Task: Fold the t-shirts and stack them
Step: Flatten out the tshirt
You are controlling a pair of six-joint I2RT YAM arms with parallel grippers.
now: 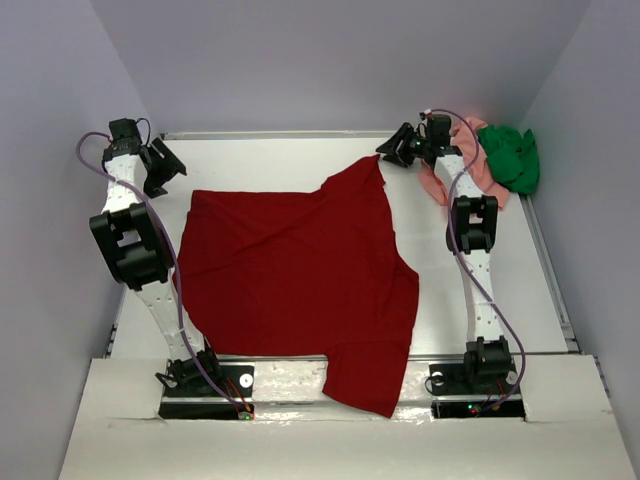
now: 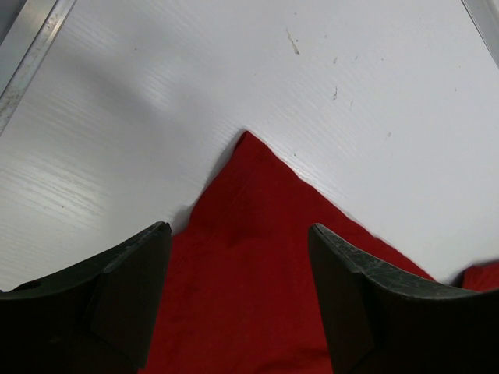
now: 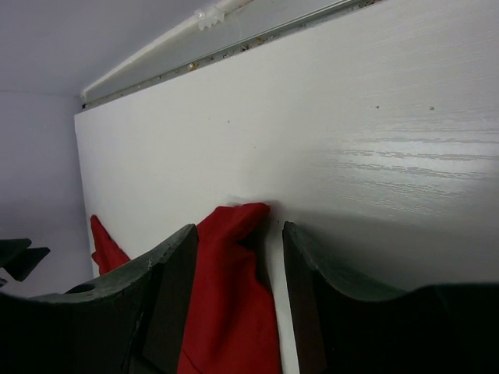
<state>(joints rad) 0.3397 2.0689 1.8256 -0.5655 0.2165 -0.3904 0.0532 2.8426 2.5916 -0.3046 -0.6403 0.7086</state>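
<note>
we are looking down on the dark red t-shirt (image 1: 290, 270), which is lying spread out and rumpled across the middle of the white table (image 1: 500, 290), with one end draping over the near edge between the two arm bases. its far right corner is pointing toward the back of the table, and the right gripper (image 3: 240, 230) is hovering right there. in the right wrist view a strip of the red cloth is sitting between the two dark fingers (image 3: 335, 288), brushing one of them and leaving a gap beside the other, so we are reading the jaws as parted and not pinching anything. the left gripper (image 2: 238, 234) is hanging over the shirt's far left corner with its jaws standing wide apart. the pointed corner of red cloth is lying on the table between and beyond them, and we are seeing nothing gripped. the salmon pink t-shirt (image 1: 436, 185) and the bright green t-shirt (image 1: 515, 158) are lying bunched together at the far right corner of the table, the green one partly on the pink, just beside the right arm.
</note>
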